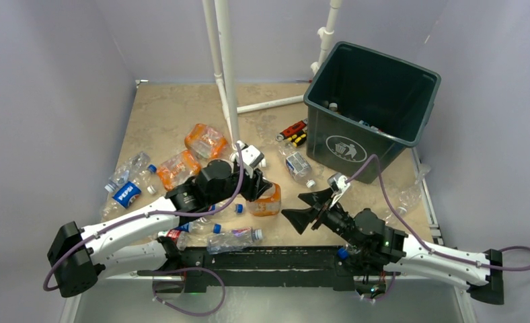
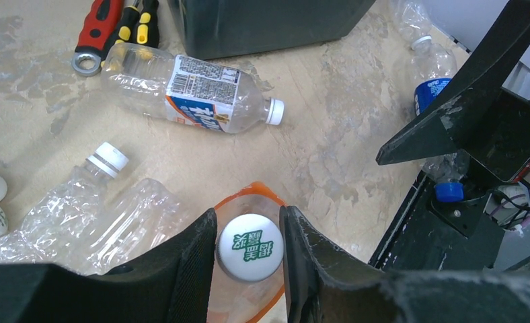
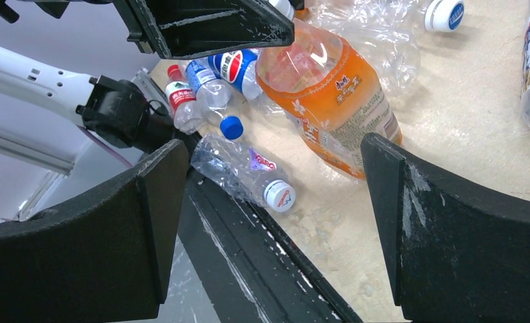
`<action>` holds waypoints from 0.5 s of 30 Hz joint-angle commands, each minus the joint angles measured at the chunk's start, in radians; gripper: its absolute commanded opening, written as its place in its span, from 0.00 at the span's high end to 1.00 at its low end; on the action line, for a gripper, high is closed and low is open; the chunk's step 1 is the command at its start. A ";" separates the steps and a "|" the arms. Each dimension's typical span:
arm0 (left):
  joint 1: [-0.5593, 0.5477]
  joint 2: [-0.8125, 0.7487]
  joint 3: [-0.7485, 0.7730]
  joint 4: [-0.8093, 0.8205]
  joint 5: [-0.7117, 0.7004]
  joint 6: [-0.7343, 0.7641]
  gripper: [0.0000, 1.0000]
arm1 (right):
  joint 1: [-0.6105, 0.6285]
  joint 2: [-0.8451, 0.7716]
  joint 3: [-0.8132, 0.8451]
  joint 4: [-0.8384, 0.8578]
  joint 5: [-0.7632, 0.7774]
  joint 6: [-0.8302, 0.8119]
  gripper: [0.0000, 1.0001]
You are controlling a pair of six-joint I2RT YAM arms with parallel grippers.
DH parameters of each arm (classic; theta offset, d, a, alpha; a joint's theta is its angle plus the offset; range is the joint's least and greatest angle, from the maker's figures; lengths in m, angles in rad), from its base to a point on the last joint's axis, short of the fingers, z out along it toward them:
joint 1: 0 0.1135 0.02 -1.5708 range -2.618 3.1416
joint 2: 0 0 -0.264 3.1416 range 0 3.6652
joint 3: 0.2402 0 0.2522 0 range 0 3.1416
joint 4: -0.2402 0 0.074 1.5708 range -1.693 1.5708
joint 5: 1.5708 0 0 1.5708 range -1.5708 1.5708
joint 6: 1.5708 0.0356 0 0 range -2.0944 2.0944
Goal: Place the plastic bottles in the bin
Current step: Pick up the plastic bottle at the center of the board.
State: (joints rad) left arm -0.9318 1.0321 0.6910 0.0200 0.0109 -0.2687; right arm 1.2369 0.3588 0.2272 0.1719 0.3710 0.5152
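Grips the white cap [image 2: 250,247] of the orange bottle [image 3: 329,101] in the left gripper [image 2: 247,225], fingers closed snug on both sides, bottle body directly beneath. Squeeze firmly against likely swing from a cap-only hold; pass the bottle to the right gripper, then carry to the bin [image 1: 356,124], ahead and rightward. Holds the right gripper [image 3: 274,142] wide apart and empty, just right of that bottle; bring the bottle to it.
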 commanded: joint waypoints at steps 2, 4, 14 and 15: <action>-0.006 -0.061 0.015 0.039 -0.042 0.003 1.00 | 0.003 0.037 0.063 0.017 -0.052 -0.034 0.01; -0.006 -0.097 0.062 0.017 -0.062 0.005 1.00 | 0.003 0.051 0.082 0.014 -0.080 -0.057 0.01; -0.004 -0.172 0.378 -0.244 0.129 0.045 1.00 | 0.003 0.074 0.292 -0.066 -0.206 -0.180 0.01; -0.004 -0.179 0.399 -0.265 0.160 0.044 1.00 | 0.003 0.086 0.317 -0.076 -0.221 -0.189 0.01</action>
State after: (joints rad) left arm -0.9318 0.8795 0.9859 -0.1524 0.0227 -0.2497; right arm 1.2369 0.4267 0.4248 0.1120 0.2260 0.3969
